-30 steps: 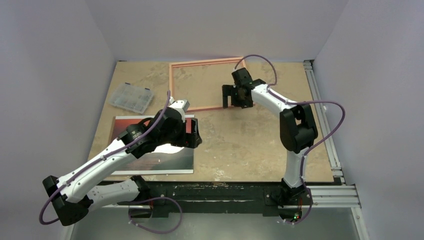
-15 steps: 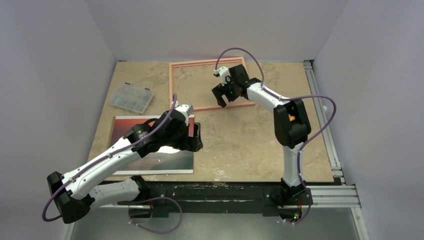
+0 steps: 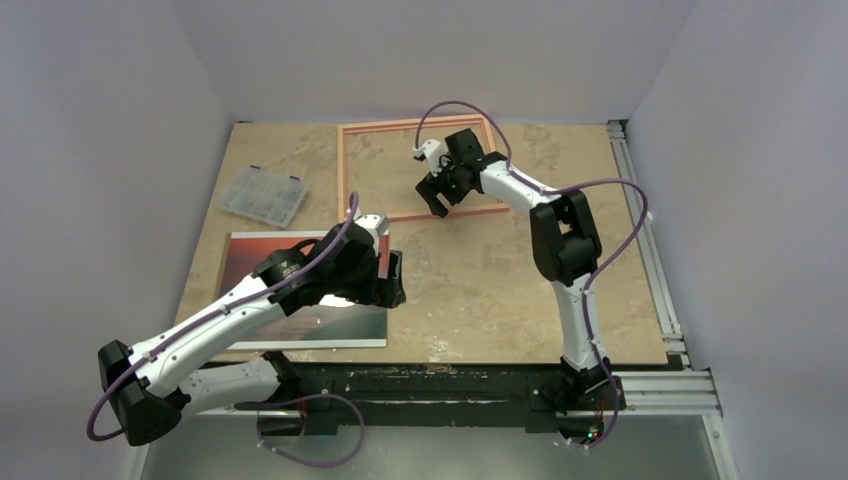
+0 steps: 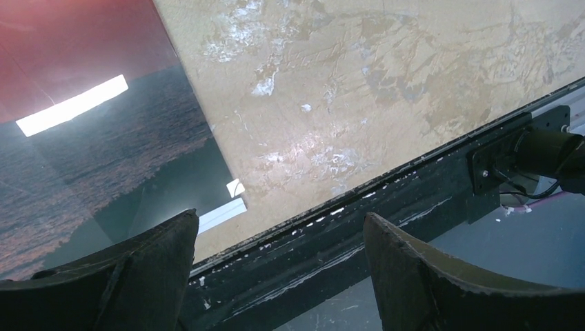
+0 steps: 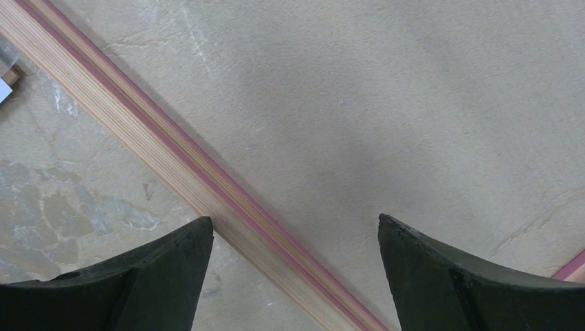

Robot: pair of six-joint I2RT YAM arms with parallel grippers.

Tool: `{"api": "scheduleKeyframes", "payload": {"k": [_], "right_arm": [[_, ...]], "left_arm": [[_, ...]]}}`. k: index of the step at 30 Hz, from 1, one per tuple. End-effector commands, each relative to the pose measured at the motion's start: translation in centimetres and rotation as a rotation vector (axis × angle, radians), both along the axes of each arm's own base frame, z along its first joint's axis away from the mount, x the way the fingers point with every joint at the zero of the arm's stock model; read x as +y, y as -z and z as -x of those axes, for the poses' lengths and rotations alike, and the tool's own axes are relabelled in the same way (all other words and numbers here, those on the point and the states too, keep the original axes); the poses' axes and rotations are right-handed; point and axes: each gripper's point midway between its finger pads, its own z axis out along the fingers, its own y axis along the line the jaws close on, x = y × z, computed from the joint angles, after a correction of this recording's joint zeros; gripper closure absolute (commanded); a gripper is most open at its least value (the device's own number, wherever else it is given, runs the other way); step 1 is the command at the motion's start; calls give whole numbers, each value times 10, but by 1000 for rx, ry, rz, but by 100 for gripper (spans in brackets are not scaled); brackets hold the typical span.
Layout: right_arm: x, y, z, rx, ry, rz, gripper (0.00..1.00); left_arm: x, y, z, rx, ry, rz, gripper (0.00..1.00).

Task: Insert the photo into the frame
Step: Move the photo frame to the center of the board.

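Observation:
The photo [image 3: 250,262], a glossy red sunset over dark sea, lies flat at the table's near left, partly under my left arm. Its right edge and near corner show in the left wrist view [image 4: 83,158]. My left gripper [image 3: 396,280] [image 4: 279,215] hangs open just past that right edge, with nothing between its fingers. The frame [image 3: 342,170], thin pinkish wood, lies flat at the back centre. My right gripper [image 3: 436,203] [image 5: 293,221] is open above the frame's near rail [image 5: 172,158], which runs diagonally between the fingertips, untouched.
A clear plastic organiser box [image 3: 262,194] sits at the back left. The table's black front edge [image 4: 386,200] runs just below the left gripper. An aluminium rail [image 3: 645,230] borders the right side. Purple cables loop off both arms.
My right gripper has swung left along the frame's near rail, from its right corner toward the middle. My left gripper has sunk slightly over the photo's right edge.

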Motion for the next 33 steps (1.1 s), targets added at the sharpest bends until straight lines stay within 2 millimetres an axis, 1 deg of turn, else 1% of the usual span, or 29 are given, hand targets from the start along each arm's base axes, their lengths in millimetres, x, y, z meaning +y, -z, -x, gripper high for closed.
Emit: {"api": "scheduleKeyframes", "payload": {"k": [1, 4, 6, 9, 11, 13, 15, 20, 23, 25, 29, 30, 31, 33], "right_arm": [[-3, 7, 18, 47, -33, 30, 12], [1, 3, 29, 78, -74, -12, 11], [3, 5, 35, 108, -102, -31, 11], [-3, 15, 34, 122, -82, 7, 11], [-12, 21, 28, 113, -18, 47, 13], [-21, 25, 21, 103, 64, 83, 20], [-29, 30, 19, 108, 113, 117, 29], [-45, 32, 27, 120, 212, 158, 47], [-52, 30, 38, 124, 255, 151, 59], [-62, 28, 47, 126, 295, 165, 65], [-73, 27, 74, 131, 329, 158, 68], [-77, 29, 82, 139, 339, 158, 69], [-79, 26, 88, 135, 346, 148, 69], [-82, 25, 100, 142, 357, 134, 70]], "left_arm": [[-1, -3, 0, -9, 4, 21, 14], [-1, -2, 1, -4, 2, 27, 14], [-2, -1, 2, -2, 3, 35, 14], [-2, 1, 2, 2, -3, 37, 14], [-1, 1, 3, 3, -6, 40, 14], [0, 0, 4, 1, -7, 44, 14], [1, 0, 5, 2, -8, 45, 14], [6, -6, 4, -18, -22, 39, 14], [9, -9, 4, -27, -30, 34, 14], [10, -10, 4, -30, -34, 30, 14], [12, -12, 3, -35, -44, 35, 14], [12, -12, 4, -36, -45, 36, 14], [13, -12, 3, -38, -49, 35, 14], [14, -11, 3, -40, -57, 33, 14]]}}
